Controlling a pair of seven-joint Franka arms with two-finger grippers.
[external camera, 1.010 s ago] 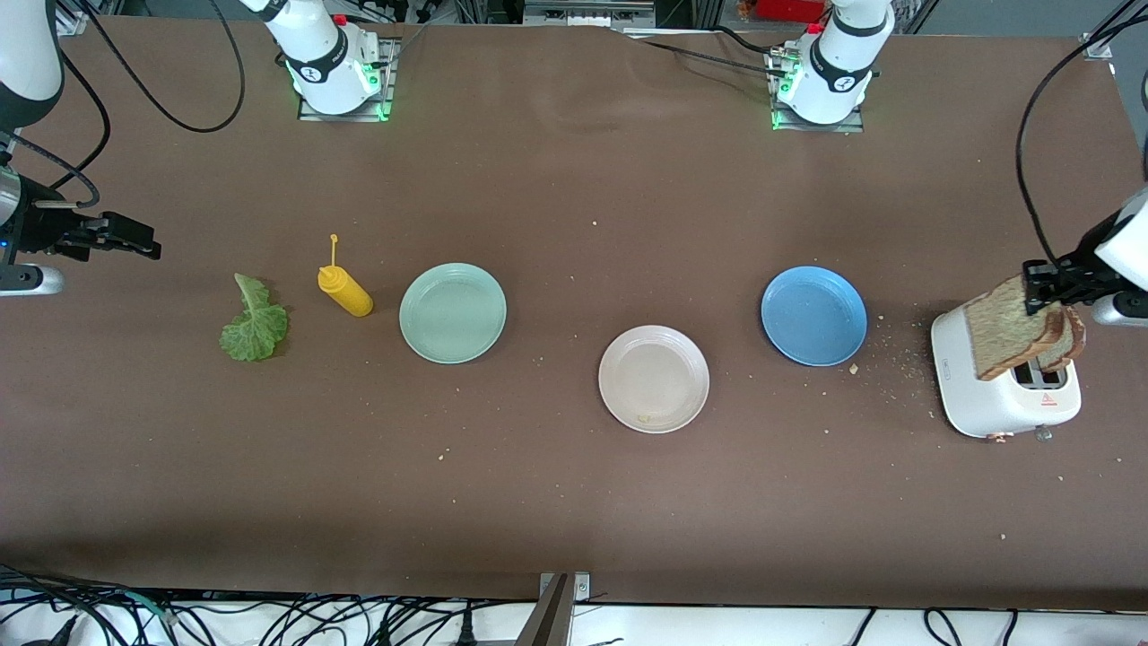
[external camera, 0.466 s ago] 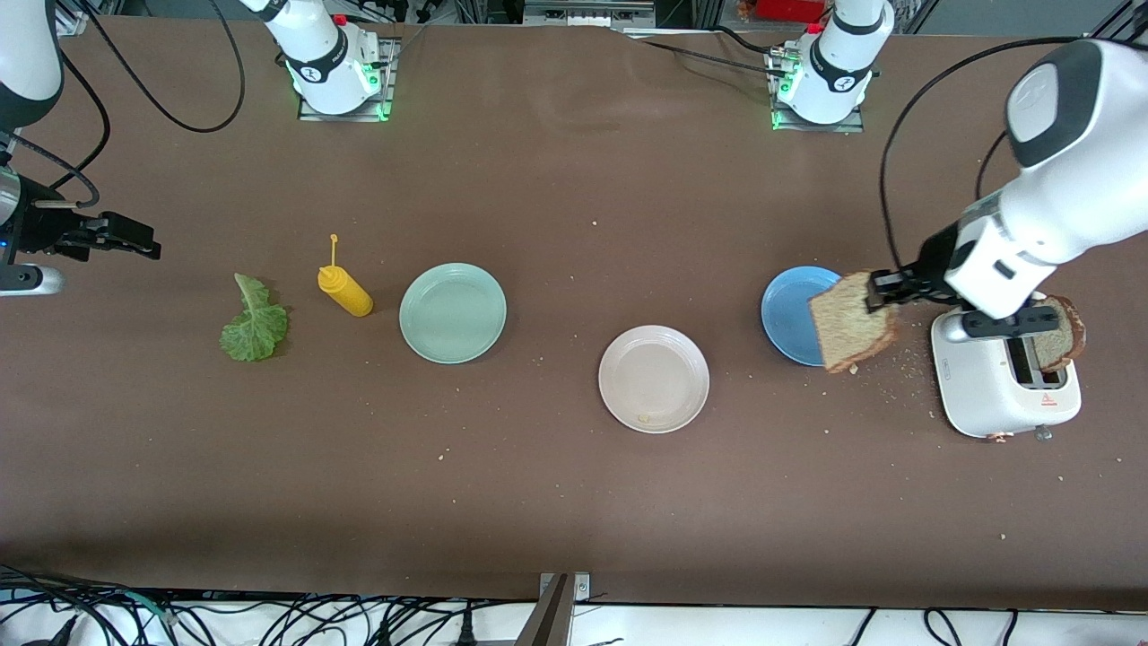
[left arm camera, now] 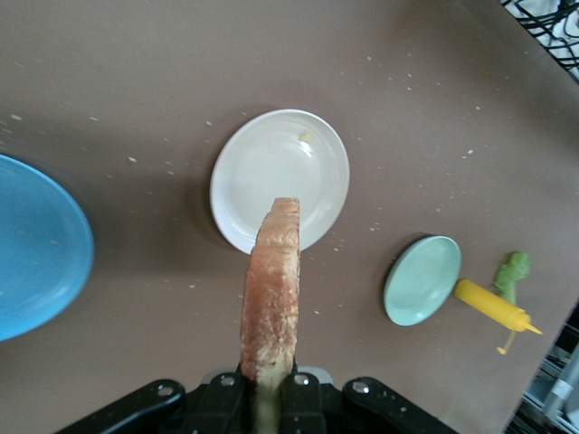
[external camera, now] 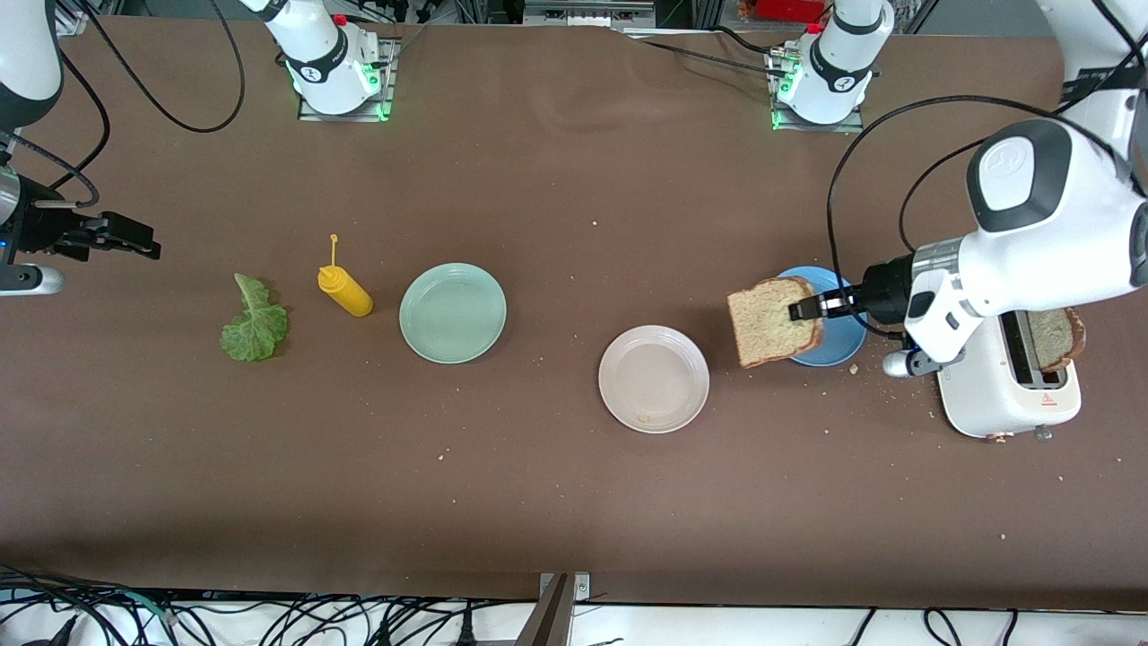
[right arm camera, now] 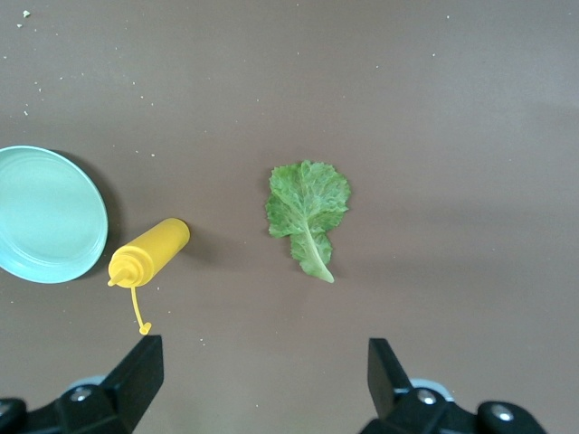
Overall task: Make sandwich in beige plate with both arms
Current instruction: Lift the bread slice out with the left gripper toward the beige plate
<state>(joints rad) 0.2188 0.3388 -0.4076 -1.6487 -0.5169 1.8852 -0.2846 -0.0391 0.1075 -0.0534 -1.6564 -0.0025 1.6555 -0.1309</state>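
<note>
Gripping a speckled wholegrain bread slice (external camera: 773, 321) by its edge, the left claw (external camera: 804, 309) hangs over the blue plate (external camera: 839, 345), its fingers pinched tight on the crust and the slice held upright. Seen edge-on from the left wrist, the slice (left arm camera: 270, 303) stands between the camera and the beige plate (left arm camera: 318, 149), which sits bare on the brown tabletop (external camera: 574, 484) apart from a small crumb. From the front, the beige plate (external camera: 654, 379) lies nearer the camera than the blue plate and the mint-green plate (external camera: 453, 313), roughly between them. A second bread slice (external camera: 1056, 335) sits in a slot of the white toaster (external camera: 1003, 401) at the left arm's end of the tabletop, with crumbs scattered around it. The right claw (external camera: 134, 241) waits at the right arm's end, its fingers (right arm camera: 140, 372) spread wide and holding nothing, above the green lettuce leaf (right arm camera: 308, 210) and the yellow squeeze bottle (right arm camera: 147, 254). The bottle lies on its side between the lettuce leaf (external camera: 255, 325) and the mint-green plate.
</note>
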